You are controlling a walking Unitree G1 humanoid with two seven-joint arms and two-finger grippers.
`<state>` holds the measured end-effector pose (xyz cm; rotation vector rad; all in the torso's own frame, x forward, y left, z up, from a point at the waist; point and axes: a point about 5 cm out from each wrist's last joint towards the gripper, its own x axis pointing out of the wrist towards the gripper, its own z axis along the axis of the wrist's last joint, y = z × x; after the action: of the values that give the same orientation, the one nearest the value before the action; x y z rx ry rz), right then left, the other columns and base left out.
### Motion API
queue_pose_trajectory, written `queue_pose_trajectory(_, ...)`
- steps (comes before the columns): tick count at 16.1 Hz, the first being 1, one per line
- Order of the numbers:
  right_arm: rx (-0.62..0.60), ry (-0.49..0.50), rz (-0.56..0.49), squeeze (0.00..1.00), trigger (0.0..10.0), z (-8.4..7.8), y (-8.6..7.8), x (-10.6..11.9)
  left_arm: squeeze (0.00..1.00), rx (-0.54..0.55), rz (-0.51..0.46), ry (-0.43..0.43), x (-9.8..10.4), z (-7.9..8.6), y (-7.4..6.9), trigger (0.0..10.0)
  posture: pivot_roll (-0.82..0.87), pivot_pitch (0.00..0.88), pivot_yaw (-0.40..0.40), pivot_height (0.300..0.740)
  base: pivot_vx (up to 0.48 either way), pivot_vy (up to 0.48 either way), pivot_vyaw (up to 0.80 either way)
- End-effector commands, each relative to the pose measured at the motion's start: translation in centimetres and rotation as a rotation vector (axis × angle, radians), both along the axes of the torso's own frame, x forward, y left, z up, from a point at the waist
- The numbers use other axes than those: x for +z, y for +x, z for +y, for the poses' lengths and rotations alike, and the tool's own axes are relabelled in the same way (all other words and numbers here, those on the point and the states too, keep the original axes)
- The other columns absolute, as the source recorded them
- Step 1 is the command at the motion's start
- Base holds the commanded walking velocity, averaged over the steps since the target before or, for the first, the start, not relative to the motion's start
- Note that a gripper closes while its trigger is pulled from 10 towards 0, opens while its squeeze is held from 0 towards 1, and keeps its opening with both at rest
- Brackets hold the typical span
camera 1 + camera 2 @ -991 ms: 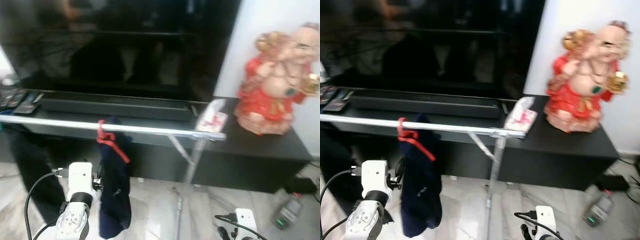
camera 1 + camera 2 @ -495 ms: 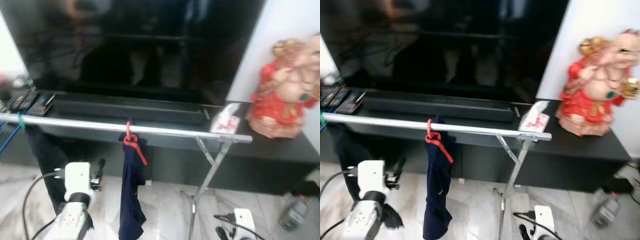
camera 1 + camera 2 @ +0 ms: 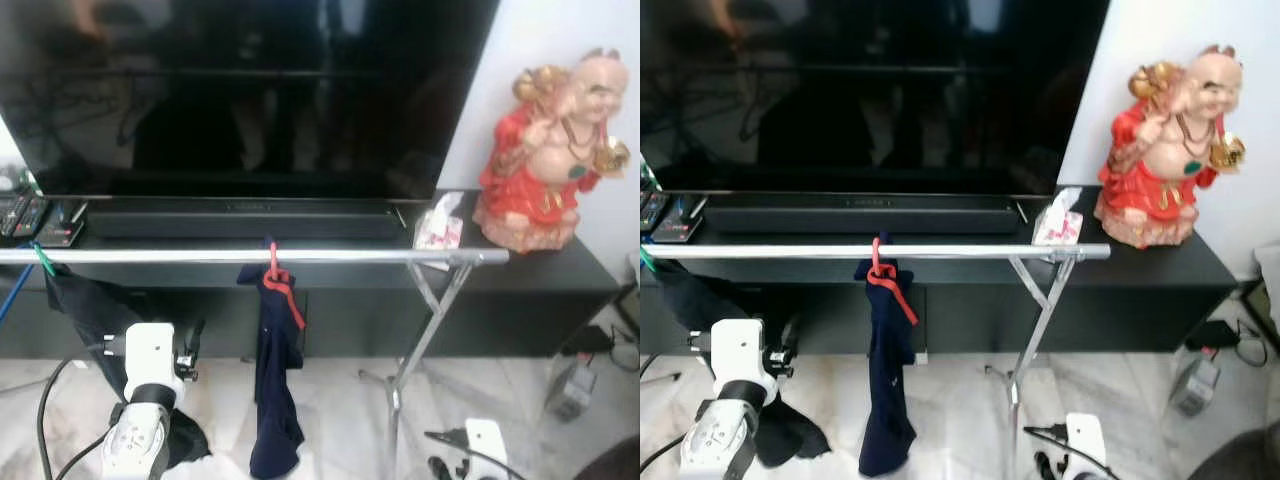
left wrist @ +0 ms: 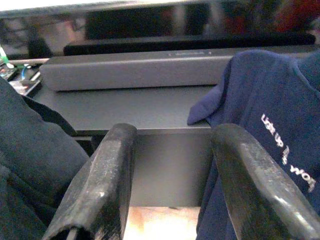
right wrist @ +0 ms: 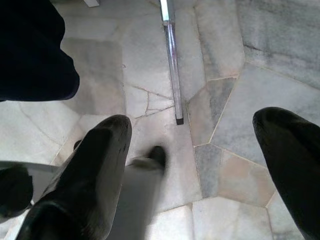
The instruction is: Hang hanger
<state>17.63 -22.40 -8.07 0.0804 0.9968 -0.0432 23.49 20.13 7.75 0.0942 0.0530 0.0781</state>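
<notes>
A red hanger (image 3: 276, 278) hooks over the silver rail (image 3: 180, 257) of a clothes rack, and a navy garment (image 3: 275, 390) hangs from it. My left arm (image 3: 150, 365) is low, to the left of that garment and below the rail. In the left wrist view my left gripper (image 4: 170, 200) is open with nothing between its fingers (image 4: 102, 185), and the navy garment (image 4: 270, 130) is right beside one of them. My right gripper (image 5: 192, 165) is open wide over the stone floor, low near the rack's foot (image 5: 172, 60).
A dark garment (image 3: 90, 310) hangs at the rail's left end by a green hook (image 3: 42, 262). Behind the rack stand a black TV cabinet (image 3: 530, 275), a soundbar (image 3: 240, 222), a big TV (image 3: 250, 90), a red statue (image 3: 550, 150), a tissue pack (image 3: 438, 225) and remotes (image 3: 25, 215).
The whole picture has shifted, so the camera moved; the rail now looks level and sharper. The red hanger with its garment stays on the rail. Both arms stay low.
</notes>
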Motion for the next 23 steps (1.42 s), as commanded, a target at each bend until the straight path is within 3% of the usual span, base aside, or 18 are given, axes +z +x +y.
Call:
queue_pose_trajectory(1, -0.009, -0.004, 0.003, 0.0, 10.0, -0.3, -0.1, 0.0, 0.0, -0.012, 0.001, -0.002, 0.1, -0.4, 0.0, 10.0, 0.08, 0.0, -0.039, 0.74, 0.0, 0.349, 0.0)
queue_pose_trajectory(6, -0.005, -0.004, 0.004, 0.0, 10.0, -0.2, -0.1, 0.0, 0.0, -0.016, 0.002, 0.001, 0.1, -0.4, 0.1, 10.0, 0.07, 0.0, -0.038, 0.74, 0.0, 0.328, 0.0)
queue_pose_trajectory(12, -0.001, -0.004, 0.005, 0.0, 10.0, -0.2, -0.2, 0.0, 0.0, -0.017, 0.009, 0.023, 0.0, -0.5, -0.1, 10.0, 0.08, 0.0, -0.039, 0.74, 0.0, 0.0, 0.0)
queue_pose_trajectory(17, 0.009, -0.007, 0.006, 0.0, 10.0, -0.3, -0.1, 0.0, 0.0, 0.076, 0.076, 0.041, -0.6, 0.4, 0.1, 10.0, 0.08, 0.0, -0.044, 0.74, 0.0, 0.0, 0.0)
queue_pose_trajectory(23, 0.006, -0.008, 0.003, 0.0, 10.0, -0.3, 0.0, 0.1, 0.0, 0.171, 0.042, 0.053, 1.8, 1.0, 1.7, 10.0, 0.08, 0.0, -0.047, 0.74, 0.0, 0.0, 0.0)
